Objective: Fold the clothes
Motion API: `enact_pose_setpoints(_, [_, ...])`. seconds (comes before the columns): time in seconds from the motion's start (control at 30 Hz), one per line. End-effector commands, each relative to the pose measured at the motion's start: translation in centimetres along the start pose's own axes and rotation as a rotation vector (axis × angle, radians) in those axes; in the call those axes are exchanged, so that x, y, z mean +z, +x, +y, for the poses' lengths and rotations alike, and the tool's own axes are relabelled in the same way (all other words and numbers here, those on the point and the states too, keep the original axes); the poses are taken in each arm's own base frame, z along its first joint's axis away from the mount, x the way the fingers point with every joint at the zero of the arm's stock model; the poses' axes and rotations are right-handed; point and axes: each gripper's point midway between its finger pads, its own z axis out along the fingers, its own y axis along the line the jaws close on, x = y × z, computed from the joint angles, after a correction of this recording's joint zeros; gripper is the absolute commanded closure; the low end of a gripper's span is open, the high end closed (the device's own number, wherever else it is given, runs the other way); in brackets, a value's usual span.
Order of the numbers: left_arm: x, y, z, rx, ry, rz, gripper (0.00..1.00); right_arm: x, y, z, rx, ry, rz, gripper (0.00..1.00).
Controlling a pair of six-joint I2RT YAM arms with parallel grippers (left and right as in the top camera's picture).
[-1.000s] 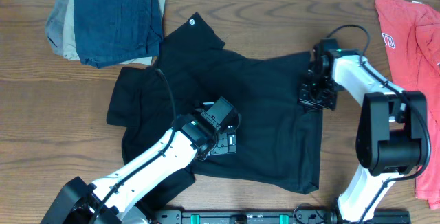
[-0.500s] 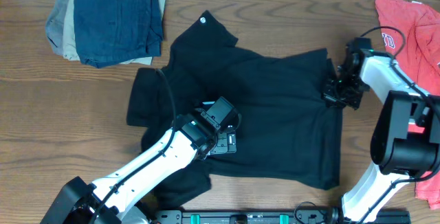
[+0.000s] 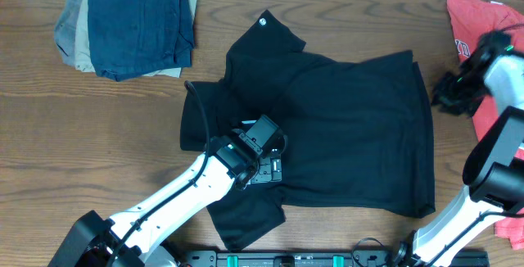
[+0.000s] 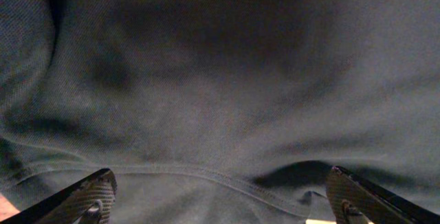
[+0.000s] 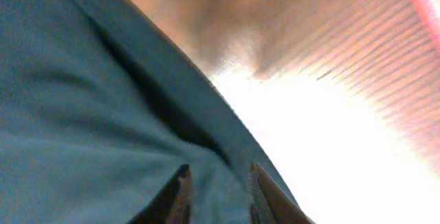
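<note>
The left gripper (image 3: 268, 169) is held wide open low over the black T-shirt (image 3: 352, 136), which is spread nearly flat mid-table, a white round mark (image 3: 264, 19) at its far corner. The right gripper (image 3: 451, 96) is blurred beside its right hem; whether cloth is pinched cannot be told. On the brown wooden table (image 3: 74, 144), folded garments (image 3: 131, 25) and a red T-shirt (image 3: 479, 29) are seen.

Left of the black shirt (image 3: 352, 136), bare table (image 3: 74, 144) lay open to the edge. Behind its left sleeve, a folded pile (image 3: 131, 25) sat near, with only a narrow strip of wood between. Right of it, the right gripper (image 3: 446, 97) and a red shirt (image 3: 483, 29) crowded the gap. The left arm (image 3: 188, 193) crossed its front-left part.
</note>
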Motion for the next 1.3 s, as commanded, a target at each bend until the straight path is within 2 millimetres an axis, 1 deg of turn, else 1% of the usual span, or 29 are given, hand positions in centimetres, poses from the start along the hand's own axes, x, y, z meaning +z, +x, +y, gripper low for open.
enact_pose_setpoints(0.0, [-0.4, -0.3, 0.3, 0.007, -0.005, -0.019, 0.02, -4.3, -1.3, 2.2, -0.048, -0.082, -0.032, 0.69])
enact_pose_setpoints(0.1, [-1.3, -0.6, 0.6, 0.005, -0.009, -0.047, 0.02, -7.4, -0.1, 3.2, -0.051, -0.11, 0.002, 0.72])
enact_pose_setpoints(0.17, [-2.4, -0.9, 1.5, 0.0, -0.036, -0.086, 0.02, -9.0, 0.6, 4.1, -0.065, -0.138, 0.007, 0.74])
enact_pose_setpoints(0.23, [-3.9, -1.3, 3.1, -0.034, -0.086, -0.131, 0.02, -10.6, 1.7, 5.4, -0.12, -0.194, 0.003, 0.76])
enact_pose_setpoints(0.3, [-5.3, -1.2, 5.1, -0.073, -0.133, -0.157, 0.02, -12.0, 2.8, 6.2, -0.156, -0.221, -0.002, 0.77])
enact_pose_setpoints(0.37, [-6.4, -0.8, 7.0, -0.111, -0.16, -0.152, 0.02, -13.3, 4.2, 6.9, -0.197, -0.224, -0.011, 0.77])
enact_pose_setpoints(0.43, [-7.2, -0.7, 8.6, -0.162, -0.18, -0.147, 0.02, -14.2, 5.3, 7.7, -0.241, -0.228, -0.017, 0.77])
enact_pose_setpoints(0.47, [-7.3, -0.8, 9.0, -0.173, -0.174, -0.147, 0.02, -14.6, 6.0, 8.2, -0.276, -0.23, -0.017, 0.77])
enact_pose_setpoints(0.5, [-7.4, -1.2, 8.8, -0.159, -0.147, -0.147, 0.02, -14.8, 6.8, 8.9, -0.31, -0.231, -0.016, 0.77])
enact_pose_setpoints(0.53, [-7.2, -1.8, 8.0, -0.113, -0.087, -0.142, 0.02, -14.9, 7.4, 9.5, -0.334, -0.233, -0.013, 0.76])
enact_pose_setpoints(0.57, [-7.0, -2.5, 6.5, -0.048, -0.004, -0.135, 0.0, -14.8, 8.2, 10.3, -0.364, -0.235, -0.006, 0.76])
enact_pose_setpoints(0.63, [-6.6, -3.2, 3.6, 0.076, 0.148, -0.12, 0.09, -14.6, 9.5, 11.7, -0.414, -0.237, 0.011, 0.77])
enact_pose_setpoints(0.67, [-6.3, -3.6, 2.5, 0.102, 0.196, -0.114, 0.16, -14.4, 10.2, 12.5, -0.442, -0.235, 0.019, 0.78])
enact_pose_setpoints(0.7, [-5.8, -3.9, 2.1, 0.1, 0.202, -0.11, 0.3, -14.1, 10.7, 13.0, -0.467, -0.225, 0.024, 0.79])
enact_pose_setpoints(0.73, [-5.1, -4.1, 2.0, 0.099, 0.196, -0.101, 0.4, -13.7, 11.3, 13.5, -0.495, -0.209, 0.028, 0.8])
enact_pose_setpoints(0.8, [-3.4, -4.4, 1.9, 0.096, 0.179, -0.071, 0.55, -12.8, 12.3, 14.1, -0.52, -0.157, 0.037, 0.8])
enact_pose_setpoints(0.87, [-1.7, -4.9, 1.9, 0.092, 0.156, -0.048, 0.67, -11.8, 13.0, 14.3, -0.519, -0.106, 0.038, 0.81])
enact_pose_setpoints(0.9, [-0.5, -5.1, 2.0, 0.089, 0.136, -0.037, 0.73, -11.0, 13.4, 14.4, -0.52, -0.075, 0.039, 0.81])
enact_pose_setpoints(0.97, [1.2, -5.5, 2.6, 0.068, 0.089, -0.026, 0.76, -9.8, 14.1, 14.5, -0.523, -0.041, 0.046, 0.81])
enact_pose_setpoints(1.0, [2.2, -5.8, 3.3, 0.04, 0.052, -0.02, 0.77, -9.0, 14.7, 14.5, -0.529, -0.027, 0.059, 0.81])
enact_pose_setpoints(1.07, [3.2, -6.0, 4.8, -0.009, -0.009, -0.013, 0.8, -7.7, 15.6, 14.4, -0.546, -0.017, 0.083, 0.81])
enact_pose_setpoints(1.13, [3.7, -6.5, 6.6, -0.05, -0.058, -0.009, 0.81, -6.1, 16.4, 14.1, -0.552, -0.003, 0.108, 0.81])
enact_pose_setpoints(1.27, [3.7, -7.2, 9.2, -0.129, -0.081, -0.001, 0.81, -3.9, 17.3, 12.9, -0.534, 0.022, 0.148, 0.81])
